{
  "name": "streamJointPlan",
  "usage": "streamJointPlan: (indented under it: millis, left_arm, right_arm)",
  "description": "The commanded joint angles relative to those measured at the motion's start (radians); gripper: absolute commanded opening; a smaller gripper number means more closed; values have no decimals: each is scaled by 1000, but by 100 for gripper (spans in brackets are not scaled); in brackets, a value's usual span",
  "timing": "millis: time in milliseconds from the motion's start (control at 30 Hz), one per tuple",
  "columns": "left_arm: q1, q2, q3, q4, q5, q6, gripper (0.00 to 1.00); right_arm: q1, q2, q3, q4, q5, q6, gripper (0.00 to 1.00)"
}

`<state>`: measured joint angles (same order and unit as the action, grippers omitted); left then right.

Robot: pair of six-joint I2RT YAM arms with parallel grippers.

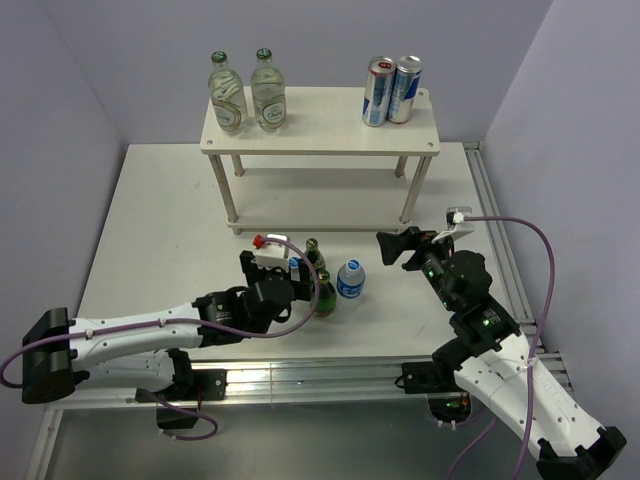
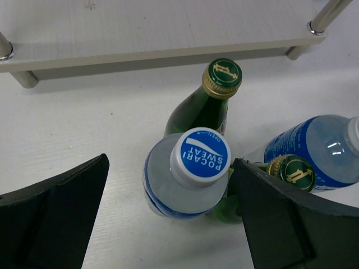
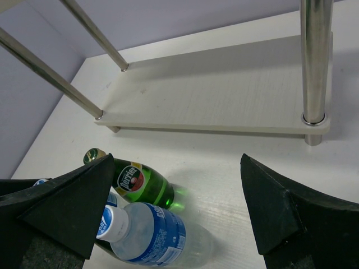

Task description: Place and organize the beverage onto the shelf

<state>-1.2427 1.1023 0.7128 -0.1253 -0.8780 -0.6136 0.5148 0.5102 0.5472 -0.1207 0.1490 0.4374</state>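
I'd judge this the approach to a pick. The left gripper (image 2: 171, 168) hovers at a slant near the top of the Pocari Sweat bottle (image 2: 200, 156), fingers spread wide on either side and touching nothing. Next it must move in around the bottle and close without knocking the green Perrier bottle (image 2: 216, 89) at its 12 o'clock or the second green bottle (image 2: 290, 171) at 3 o'clock. The left arm reaches low across the table. The right gripper (image 3: 176, 162), wide open and empty, faces the cluster from 3 o'clock. The shelf (image 1: 320, 125) stands at 12 o'clock, with clear glass bottles (image 1: 228, 100) and cans (image 1: 380, 95) on top.
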Motion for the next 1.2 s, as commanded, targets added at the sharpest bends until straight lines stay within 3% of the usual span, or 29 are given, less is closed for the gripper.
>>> streamJointPlan:
  millis: [0,433,767,900,1100,1133,1167]
  left_arm:
    - [-12,-36,-10,-20,17,-50,99]
    - [-35,22,-133,90,51,-129,99]
    - [-49,119,-159,243,-75,-95,99]
    - [-49,142,-162,302,-107,-57,92]
    - [-46,191,-156,389,-104,-9,44]
    - [-46,202,-154,398,-105,-8,24]
    - [-46,206,-153,397,-107,-11,12]
  right_arm:
    - [5,2,-7,24,-3,3,100]
    - [5,4,-7,24,-5,3,100]
    - [5,4,-9,24,-6,4,100]
    - [5,5,-10,26,-9,3,100]
    - [5,10,-9,27,-11,4,100]
    - [5,10,-9,27,-11,4,100]
    - [7,11,-9,27,-11,4,100]
